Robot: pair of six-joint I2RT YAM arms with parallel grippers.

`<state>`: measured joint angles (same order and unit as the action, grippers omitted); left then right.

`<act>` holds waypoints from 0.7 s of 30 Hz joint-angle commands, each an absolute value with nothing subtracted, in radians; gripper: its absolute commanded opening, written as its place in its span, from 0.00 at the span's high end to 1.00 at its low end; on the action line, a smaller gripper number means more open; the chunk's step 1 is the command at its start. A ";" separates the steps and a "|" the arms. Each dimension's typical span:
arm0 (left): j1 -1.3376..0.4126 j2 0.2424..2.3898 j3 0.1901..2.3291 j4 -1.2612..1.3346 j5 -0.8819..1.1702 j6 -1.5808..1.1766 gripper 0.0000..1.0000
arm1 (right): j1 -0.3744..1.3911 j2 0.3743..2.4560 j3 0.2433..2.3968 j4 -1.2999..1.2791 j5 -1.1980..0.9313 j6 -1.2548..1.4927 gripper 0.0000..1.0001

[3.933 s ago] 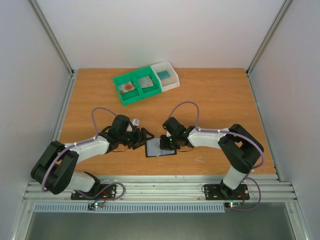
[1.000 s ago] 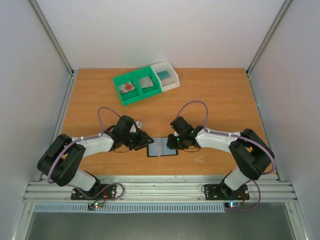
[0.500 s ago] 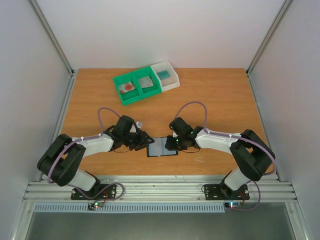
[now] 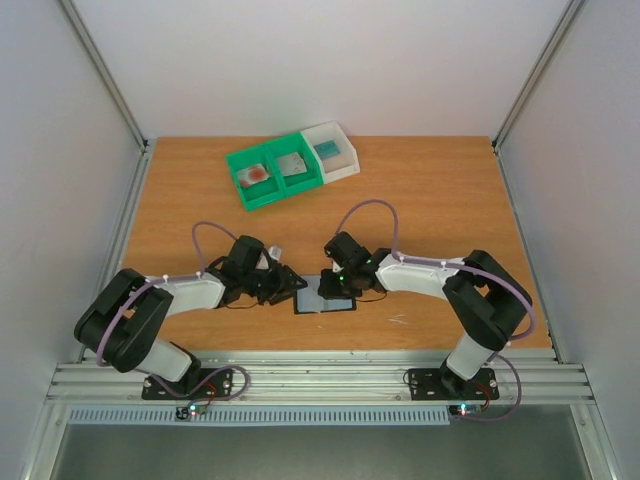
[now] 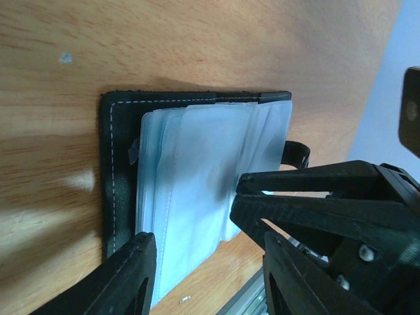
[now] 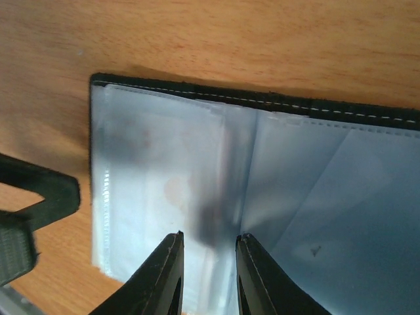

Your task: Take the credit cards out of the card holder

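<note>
The black bifold card holder (image 4: pixel 325 302) lay open. The left gripper (image 5: pixel 209 252) stood at its 9 o'clock, jaws apart; the right gripper (image 6: pixel 209 239) hung over its middle, jaws narrowly apart.

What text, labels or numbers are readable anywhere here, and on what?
None readable.
Card holder: no print shows on cover or sleeves.
Card in a sleeve: only a faint reddish blotch.
Bins: contents too small to read.
</note>
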<state>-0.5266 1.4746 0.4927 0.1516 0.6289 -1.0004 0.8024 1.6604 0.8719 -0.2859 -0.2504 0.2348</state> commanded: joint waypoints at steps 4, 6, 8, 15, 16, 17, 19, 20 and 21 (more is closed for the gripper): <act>-0.522 1.479 0.472 0.246 0.647 -1.030 0.54 | 0.809 1.722 0.908 -0.311 -0.225 0.240 0.75; -0.523 1.473 0.471 0.247 0.647 -1.033 0.54 | 0.808 1.735 0.910 -0.320 -0.216 0.239 0.78; -0.523 1.465 0.468 0.253 0.649 -1.038 0.54 | 0.809 1.733 0.902 -0.328 -0.195 0.243 0.84; -0.523 1.467 0.474 0.287 0.673 -1.053 0.43 | 0.807 1.721 0.832 -0.257 -0.185 0.270 0.95; -0.523 1.473 0.478 0.288 0.675 -1.051 0.42 | 0.807 1.721 0.825 -0.241 -0.191 0.281 0.96; -0.523 1.478 0.482 0.292 0.679 -1.050 0.41 | 0.807 1.720 0.817 -0.221 -0.197 0.285 0.97; -0.523 1.490 0.489 0.311 0.692 -1.050 0.40 | 0.807 1.716 0.799 -0.190 -0.203 0.296 0.98; -0.523 1.493 0.491 0.319 0.696 -1.051 0.40 | 0.807 1.714 0.790 -0.175 -0.207 0.299 0.99; -0.523 1.496 0.492 0.321 0.697 -1.050 0.39 | 0.805 1.715 0.783 -0.165 -0.214 0.299 0.99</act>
<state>-0.5266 1.4761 0.4744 0.2405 0.6689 -1.0512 0.8013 1.6886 0.8345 -0.2188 -0.2131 0.2726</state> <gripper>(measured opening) 0.601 0.026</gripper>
